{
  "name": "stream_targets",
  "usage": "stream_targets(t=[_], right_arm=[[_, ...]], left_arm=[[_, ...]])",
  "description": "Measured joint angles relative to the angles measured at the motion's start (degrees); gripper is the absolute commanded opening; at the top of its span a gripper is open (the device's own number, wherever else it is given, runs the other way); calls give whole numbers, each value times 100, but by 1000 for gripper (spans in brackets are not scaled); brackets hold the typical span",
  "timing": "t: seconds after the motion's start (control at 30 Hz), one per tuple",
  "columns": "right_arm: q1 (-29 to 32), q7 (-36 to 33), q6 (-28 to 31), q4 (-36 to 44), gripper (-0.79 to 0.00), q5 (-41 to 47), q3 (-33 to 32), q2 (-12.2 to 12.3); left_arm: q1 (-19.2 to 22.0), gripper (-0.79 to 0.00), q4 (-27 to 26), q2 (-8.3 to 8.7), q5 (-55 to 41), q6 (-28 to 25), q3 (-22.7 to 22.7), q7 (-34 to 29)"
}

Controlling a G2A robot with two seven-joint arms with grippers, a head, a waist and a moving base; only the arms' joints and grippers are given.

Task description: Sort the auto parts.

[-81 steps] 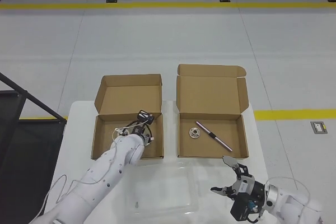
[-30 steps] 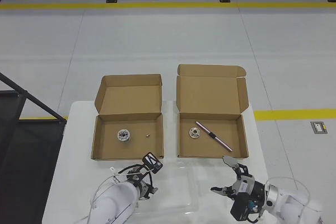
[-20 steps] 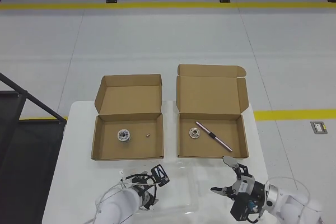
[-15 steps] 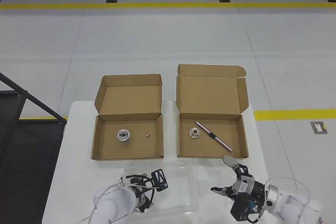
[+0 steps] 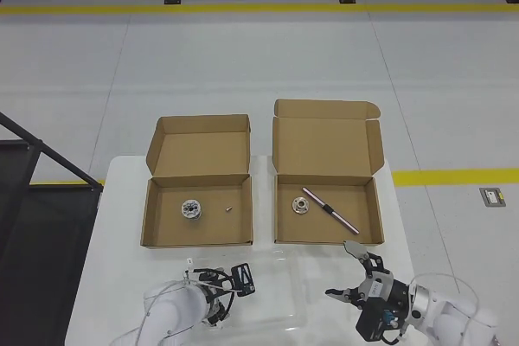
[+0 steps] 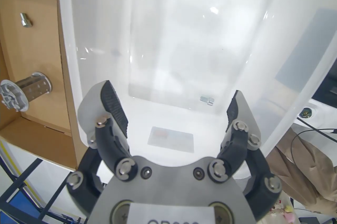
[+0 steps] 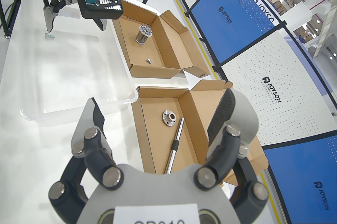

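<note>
A clear plastic tray [image 5: 268, 290] sits at the table's near edge with one small silver bolt [image 6: 207, 100] on its floor. My left gripper [image 6: 172, 96] hangs open just above that bolt [image 7: 49, 37], over the tray's near-left corner [image 5: 212, 304]. The left cardboard box [image 5: 156, 229] holds a perforated cylinder part [image 5: 190, 208] and a small bolt [image 5: 229, 208]. In the right box [image 5: 372, 229] lie a round flange [image 5: 300, 205] and a slim metal rod [image 5: 330, 210]. My right gripper [image 5: 346, 272] stands open and empty, right of the tray and short of the right box [image 7: 160, 103].
Both box lids stand open toward the far side. A black frame borders the table on the left. Bare white tabletop [image 5: 112, 259] lies left of the tray and between the two boxes.
My left arm has pulled back out of the left box, leaving the cylinder part there, and now hovers over the tray's near-left corner. The right arm has not moved.
</note>
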State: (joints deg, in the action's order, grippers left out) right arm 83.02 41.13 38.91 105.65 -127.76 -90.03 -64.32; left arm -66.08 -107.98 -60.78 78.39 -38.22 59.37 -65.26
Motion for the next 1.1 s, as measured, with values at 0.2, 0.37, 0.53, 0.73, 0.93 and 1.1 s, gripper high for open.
stream_targets(t=[0.2,0.37,0.53,0.73,0.93,1.1], right_arm=[[0,0,0,0,0,0,0,0],[0,0,0,0,0,0,0,0],[0,0,0,0,0,0,0,0],[0,0,0,0,0,0,0,0],[0,0,0,0,0,0,0,0],[0,0,0,0,0,0,0,0]], left_arm=[[221,0,365,71,241,-415,-219,331],[390,0,580,139,520,-578,-511,497],[400,0,587,146,565,-578,-546,496],[333,0,637,146,826,-508,-624,655],[382,0,736,146,1110,-777,-728,828],[466,0,853,160,1172,-1062,-749,975]])
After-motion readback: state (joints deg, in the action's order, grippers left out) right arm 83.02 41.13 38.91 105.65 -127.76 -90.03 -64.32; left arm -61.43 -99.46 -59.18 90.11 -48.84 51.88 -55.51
